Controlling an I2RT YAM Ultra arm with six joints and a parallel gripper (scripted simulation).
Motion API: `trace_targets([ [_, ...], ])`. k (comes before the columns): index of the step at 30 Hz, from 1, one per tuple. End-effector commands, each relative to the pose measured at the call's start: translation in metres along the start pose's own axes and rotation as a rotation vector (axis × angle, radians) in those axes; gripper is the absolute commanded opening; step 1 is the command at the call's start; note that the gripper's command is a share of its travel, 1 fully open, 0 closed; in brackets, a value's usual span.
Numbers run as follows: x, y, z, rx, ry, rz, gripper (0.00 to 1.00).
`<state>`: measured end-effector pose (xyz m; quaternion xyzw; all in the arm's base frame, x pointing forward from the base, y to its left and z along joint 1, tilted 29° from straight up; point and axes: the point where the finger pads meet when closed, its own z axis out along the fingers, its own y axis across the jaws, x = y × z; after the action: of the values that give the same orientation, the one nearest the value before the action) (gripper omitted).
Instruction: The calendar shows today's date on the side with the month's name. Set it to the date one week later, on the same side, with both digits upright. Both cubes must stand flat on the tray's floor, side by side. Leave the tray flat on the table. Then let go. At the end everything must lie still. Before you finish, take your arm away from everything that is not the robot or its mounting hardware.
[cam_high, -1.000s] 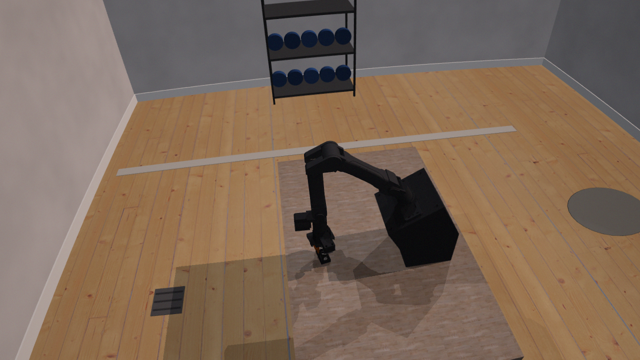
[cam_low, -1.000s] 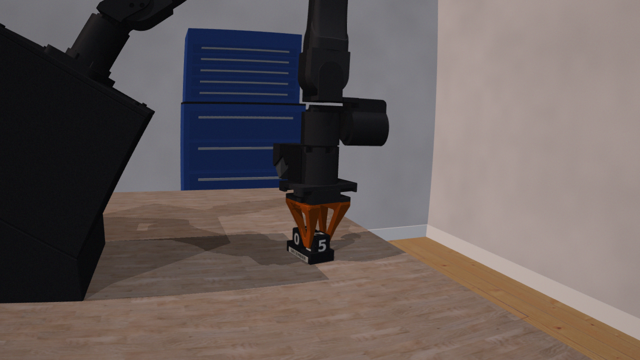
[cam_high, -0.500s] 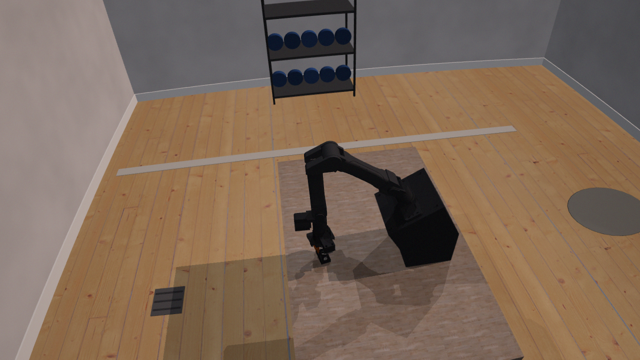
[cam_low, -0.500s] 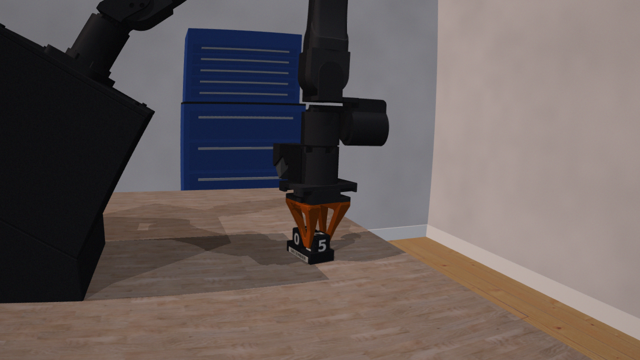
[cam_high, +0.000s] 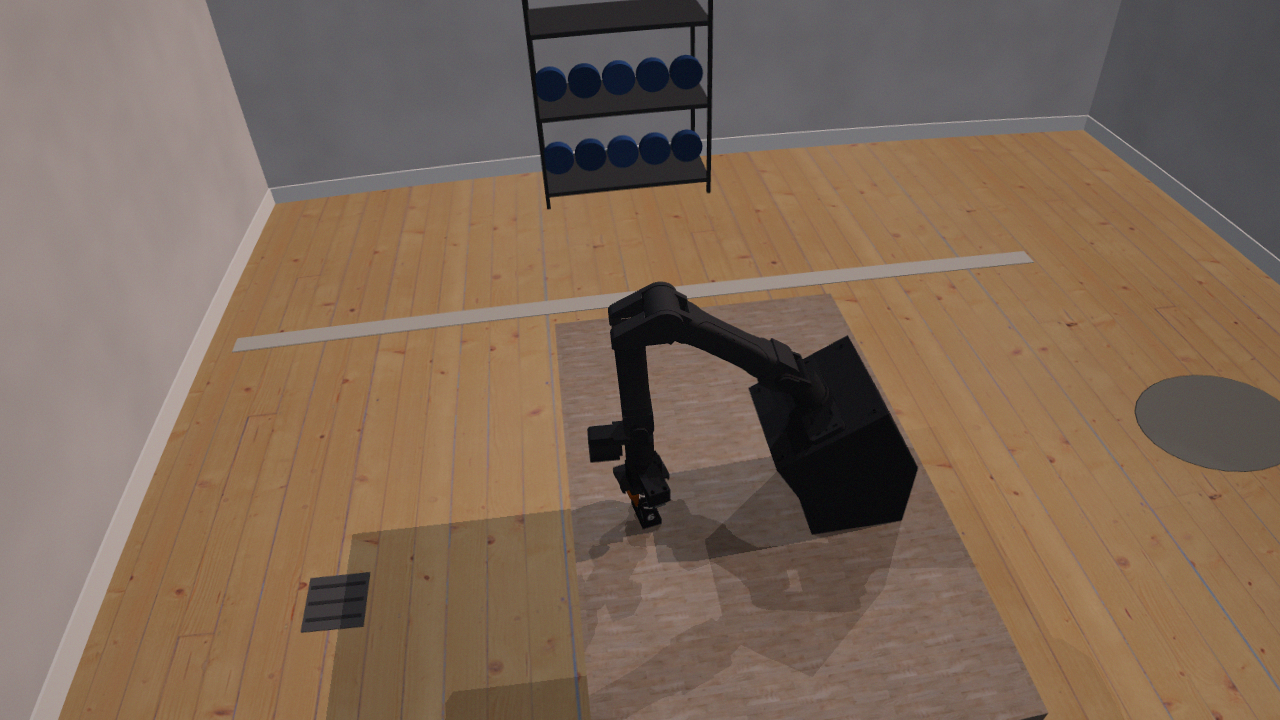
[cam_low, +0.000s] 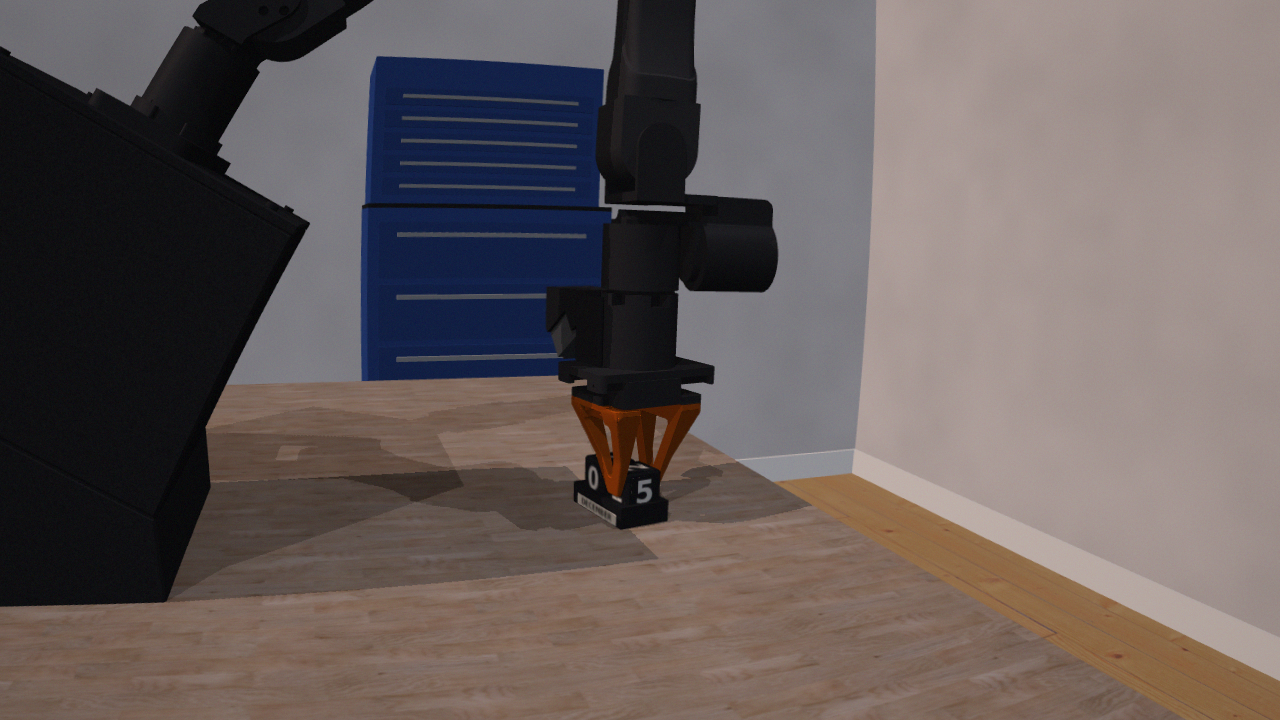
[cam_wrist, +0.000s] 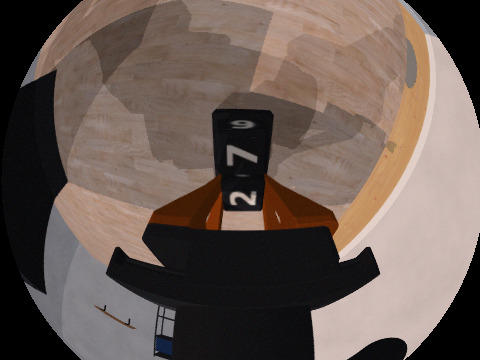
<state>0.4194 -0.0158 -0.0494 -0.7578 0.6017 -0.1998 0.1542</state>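
The calendar's black tray (cam_low: 646, 514) sits flat on the table, with a month label, seemingly DECEMBER, on its left-facing side in the exterior view. The left cube (cam_low: 592, 477) (cam_wrist: 242, 155) shows an upright 0 on the month side and a 7 on top. The right cube (cam_low: 644, 490) (cam_wrist: 242, 199) shows a 5 on its end face and a 2 on top. It stands beside the left cube in the tray. My gripper (cam_low: 637, 480) (cam_wrist: 243, 186) points down with its orange fingers shut on the right cube. One finger hides most of that cube's month-side digit.
The arm's black base block (cam_high: 845, 456) (cam_low: 80, 358) stands on the table (cam_high: 680, 394) (cam_low: 501, 626), to the left of the calendar in the exterior view. The table's edge lies to the right there. A blue cabinet (cam_low: 483, 259) and a rack (cam_high: 623, 111) stand away from the table.
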Motion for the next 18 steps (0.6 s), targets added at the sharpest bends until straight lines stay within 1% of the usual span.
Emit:
trace_targets([
  [1,-0.0002,-0.004,-0.0018,0.011,-0.002,-0.001,0.26],
  [15,-0.0002,-0.004,-0.0018,0.011,-0.002,-0.001,0.26],
  [16,-0.0002,-0.004,-0.0018,0.011,-0.002,-0.001,0.29],
  [18,-0.0002,-0.004,-0.0018,0.011,-0.002,-0.001,0.29],
])
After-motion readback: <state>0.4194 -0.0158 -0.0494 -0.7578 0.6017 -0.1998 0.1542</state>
